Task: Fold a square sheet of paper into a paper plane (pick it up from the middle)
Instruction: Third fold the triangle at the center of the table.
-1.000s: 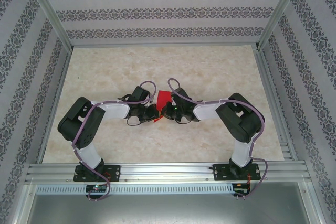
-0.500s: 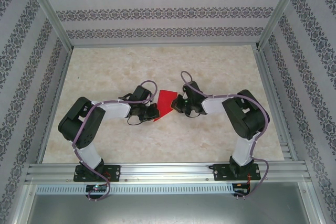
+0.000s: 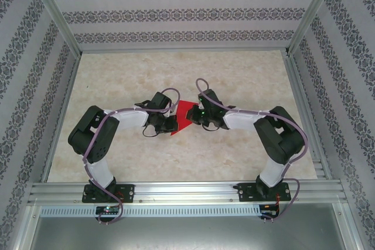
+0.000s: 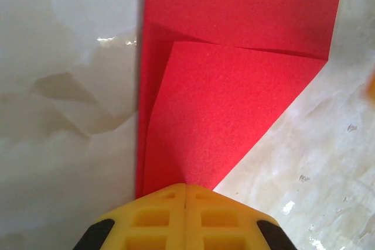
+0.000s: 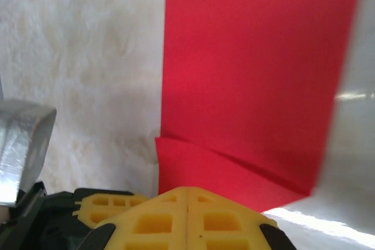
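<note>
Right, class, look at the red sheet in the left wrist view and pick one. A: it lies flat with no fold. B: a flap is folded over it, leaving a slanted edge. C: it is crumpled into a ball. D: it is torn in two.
B: a folded flap lies over the red sheet, its slanted edge running down towards the left pincer, which is shut on the paper's tip.
</note>
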Tool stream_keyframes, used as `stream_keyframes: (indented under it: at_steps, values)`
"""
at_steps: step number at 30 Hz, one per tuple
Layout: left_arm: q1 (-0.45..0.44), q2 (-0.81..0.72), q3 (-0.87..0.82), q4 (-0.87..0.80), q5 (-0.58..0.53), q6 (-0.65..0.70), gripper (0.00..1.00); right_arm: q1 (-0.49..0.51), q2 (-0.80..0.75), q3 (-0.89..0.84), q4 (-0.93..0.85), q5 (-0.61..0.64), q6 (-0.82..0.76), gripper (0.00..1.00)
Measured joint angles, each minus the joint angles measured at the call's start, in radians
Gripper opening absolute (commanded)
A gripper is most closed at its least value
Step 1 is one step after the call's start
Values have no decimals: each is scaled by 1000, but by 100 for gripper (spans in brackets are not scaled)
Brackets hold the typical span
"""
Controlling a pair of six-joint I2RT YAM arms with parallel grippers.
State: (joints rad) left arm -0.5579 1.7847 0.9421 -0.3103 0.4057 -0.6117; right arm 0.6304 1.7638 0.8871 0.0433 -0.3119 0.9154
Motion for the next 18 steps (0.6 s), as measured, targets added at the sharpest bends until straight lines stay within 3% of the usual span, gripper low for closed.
stream_keyframes:
  at_steps: [11,18]
  values:
    - [0,-2,12,-21,-6,55,0,-3,111,21,36,-20,58,0]
    - [0,-111,-78,32,-53,-72,0,26,111,7,70,3,194,0]
